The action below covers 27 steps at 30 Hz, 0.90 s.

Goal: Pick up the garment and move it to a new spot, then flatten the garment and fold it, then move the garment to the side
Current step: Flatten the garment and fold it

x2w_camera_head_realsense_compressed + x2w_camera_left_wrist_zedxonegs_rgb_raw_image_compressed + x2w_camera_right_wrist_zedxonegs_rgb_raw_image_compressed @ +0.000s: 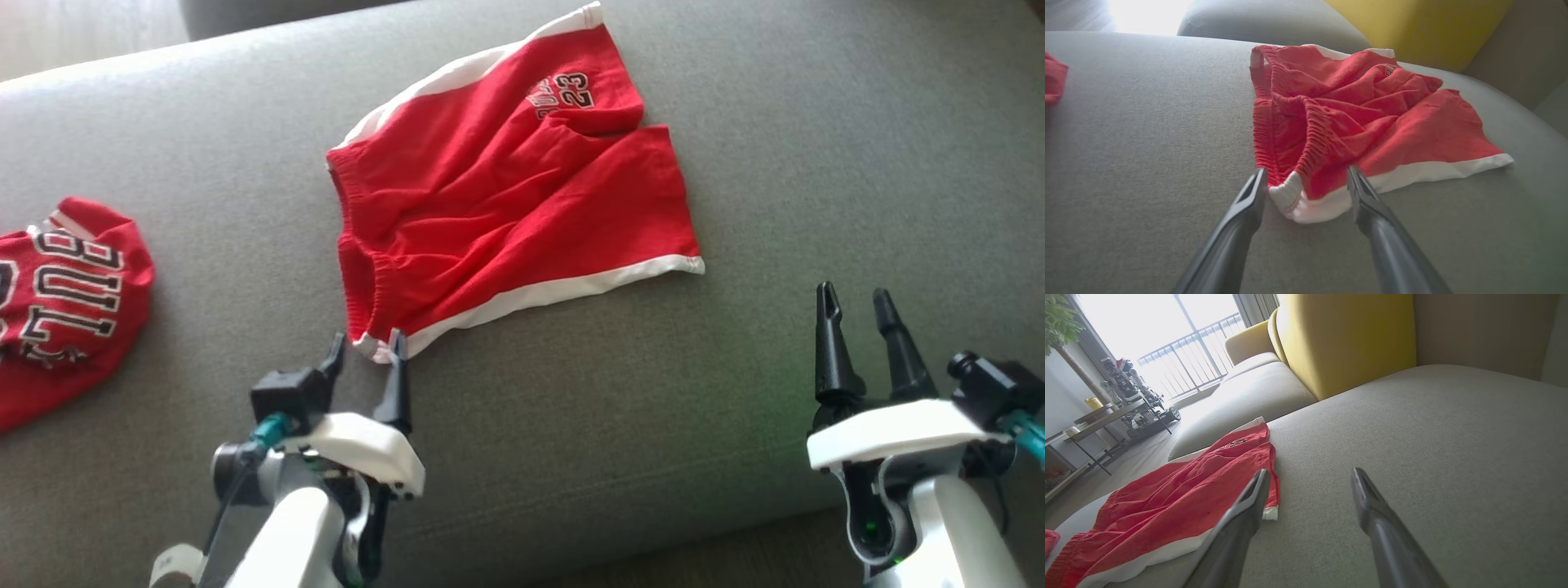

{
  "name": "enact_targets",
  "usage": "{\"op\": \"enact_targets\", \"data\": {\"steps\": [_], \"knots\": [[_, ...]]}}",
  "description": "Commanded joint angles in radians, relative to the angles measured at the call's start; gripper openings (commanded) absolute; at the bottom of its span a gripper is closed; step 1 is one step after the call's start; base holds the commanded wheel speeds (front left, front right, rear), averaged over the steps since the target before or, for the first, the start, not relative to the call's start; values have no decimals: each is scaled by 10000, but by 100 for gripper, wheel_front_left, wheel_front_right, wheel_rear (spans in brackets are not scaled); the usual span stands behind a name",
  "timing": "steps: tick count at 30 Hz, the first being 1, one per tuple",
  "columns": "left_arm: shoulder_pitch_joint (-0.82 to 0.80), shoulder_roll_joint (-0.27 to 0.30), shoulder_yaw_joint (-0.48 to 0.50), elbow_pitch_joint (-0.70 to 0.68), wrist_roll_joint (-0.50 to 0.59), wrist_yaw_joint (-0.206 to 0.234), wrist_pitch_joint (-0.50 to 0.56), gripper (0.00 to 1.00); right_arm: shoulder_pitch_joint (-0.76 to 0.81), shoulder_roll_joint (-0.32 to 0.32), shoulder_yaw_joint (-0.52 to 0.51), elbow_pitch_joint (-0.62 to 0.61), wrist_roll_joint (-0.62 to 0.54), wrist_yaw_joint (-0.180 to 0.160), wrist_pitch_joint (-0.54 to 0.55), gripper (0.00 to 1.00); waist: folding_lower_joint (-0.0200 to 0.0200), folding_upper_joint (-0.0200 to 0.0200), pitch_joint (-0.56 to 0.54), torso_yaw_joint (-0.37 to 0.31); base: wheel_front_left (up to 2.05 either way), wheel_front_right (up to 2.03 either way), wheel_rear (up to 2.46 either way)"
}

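grey sofa cushion (571, 392) under red shorts (506, 188), yellow backrest (1347, 339); left hand (367, 339), right hand (855, 292) spread.

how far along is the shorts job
Done: nothing visibly; the red shorts lie rumpled, unfolded on the grey cushion. In hand: the open left hand straddles their waistband corner, not yet closed. The right hand hangs open, apart. Left: lifting, flattening, folding, moving aside.

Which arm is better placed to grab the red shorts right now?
Left. The left end effector, open, straddles the white-trimmed waistband corner of the red shorts. The right end effector, also open, hovers over the grey cushion, apart from them.
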Motion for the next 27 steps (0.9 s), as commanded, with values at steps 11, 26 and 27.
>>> {"op": "enact_targets", "data": {"steps": [11, 26, 27], "knots": [[-849, 33, 211, 874, -1194, 419, -122, 100, -458, 20, 149, -448, 102, -2, -106, 100, 0, -1, 316, -160, 0, 0, 0], [-1225, 33, -43, 1039, -2113, 170, -122, 64, -550, 20, 214, -421, 117, -2, -107, 100, 0, -1, 478, -221, 0, 0, 0], [-1236, 33, -69, 1053, -2136, 162, -122, 33, -555, 20, 211, -407, 121, -2, -107, 100, 0, -1, 480, -210, 0, 0, 0]]}}
